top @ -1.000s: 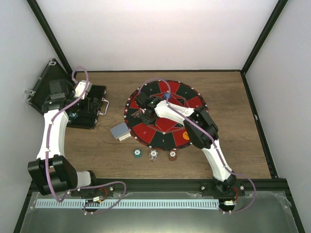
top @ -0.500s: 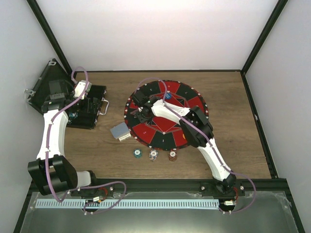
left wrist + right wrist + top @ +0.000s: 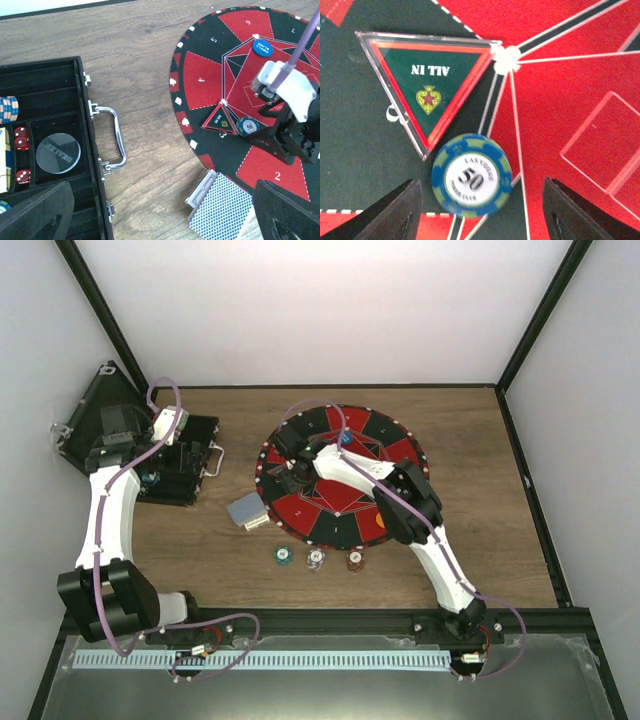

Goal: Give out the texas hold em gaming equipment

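Note:
A blue "50" poker chip (image 3: 471, 175) lies flat on the round red-and-black mat (image 3: 395, 455), touching the corner of a triangular "ALL IN" marker (image 3: 427, 80). My right gripper (image 3: 480, 212) hovers over it, open, with the fingers well clear on both sides. It also shows in the top view (image 3: 290, 472). The chip also shows in the left wrist view (image 3: 247, 125). A deck of blue-backed cards (image 3: 247, 511) leans at the mat's left edge, seen too in the left wrist view (image 3: 220, 207). My left gripper (image 3: 185, 460) is open and empty above the case.
Three chips (image 3: 316, 560) lie in a row on the wood in front of the mat. A blue blind button (image 3: 263, 47) sits on the mat. The open black case (image 3: 75, 100) holds a dealer button (image 3: 58, 152), red dice (image 3: 21, 137) and stacked chips (image 3: 9, 107).
My right gripper has shifted a little to the left over the mat. The left arm has not moved.

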Motion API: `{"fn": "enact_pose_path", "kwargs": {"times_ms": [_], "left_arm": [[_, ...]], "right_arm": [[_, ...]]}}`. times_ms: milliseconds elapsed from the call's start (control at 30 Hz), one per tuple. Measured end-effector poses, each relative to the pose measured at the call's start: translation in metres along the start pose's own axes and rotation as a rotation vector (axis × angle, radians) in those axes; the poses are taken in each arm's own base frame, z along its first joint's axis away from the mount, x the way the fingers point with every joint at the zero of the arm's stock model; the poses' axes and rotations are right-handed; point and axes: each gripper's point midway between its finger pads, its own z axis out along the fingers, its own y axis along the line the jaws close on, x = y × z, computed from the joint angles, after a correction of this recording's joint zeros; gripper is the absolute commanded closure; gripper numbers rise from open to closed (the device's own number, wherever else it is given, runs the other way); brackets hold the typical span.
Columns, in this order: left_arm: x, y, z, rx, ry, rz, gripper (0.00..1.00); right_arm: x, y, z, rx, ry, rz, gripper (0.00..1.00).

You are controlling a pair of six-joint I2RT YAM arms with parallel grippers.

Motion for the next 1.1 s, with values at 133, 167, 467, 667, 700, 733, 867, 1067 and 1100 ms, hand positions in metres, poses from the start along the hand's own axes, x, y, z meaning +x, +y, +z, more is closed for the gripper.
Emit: {"fn": "enact_pose_path", "kwargs": {"times_ms": [133,167,467,667,700,733,867,1067,1100], "left_arm": [[0.001,-0.001,0.000,0.004,0.003,-0.002,0.00],[0.001,-0.001,0.000,0.006,0.004,-0.002,0.00],[0.002,-0.003,0.000,0.014,0.007,-0.005,0.00],[0.002,-0.003,-0.001,0.015,0.008,-0.004,0.00],[0.002,-0.003,-0.001,0.015,0.008,-0.003,0.00],[0.002,-0.003,-0.001,0.015,0.008,-0.003,0.00],[0.001,-0.003,-0.002,0.014,0.006,-0.001,0.00],[0.001,-0.003,-0.002,0.014,0.007,-0.001,0.00],[0.001,-0.003,-0.002,0.014,0.007,-0.001,0.00]], "right_arm": [[0.001,-0.002,-0.025,0.018,-0.017,-0.006,0.24],[0.001,0.000,-0.036,0.021,-0.030,-0.011,0.22],[0.046,0.092,-0.122,-0.121,-0.096,-0.170,0.11],[0.116,0.142,-0.115,-0.194,0.029,-0.280,0.10],[0.120,0.144,-0.114,-0.198,0.039,-0.283,0.11],[0.123,0.145,-0.113,-0.200,0.048,-0.284,0.12],[0.126,0.148,-0.108,-0.204,0.056,-0.280,0.19],[0.137,0.146,-0.094,-0.189,0.091,-0.283,0.28],[0.138,0.146,-0.092,-0.188,0.096,-0.283,0.29]]}}
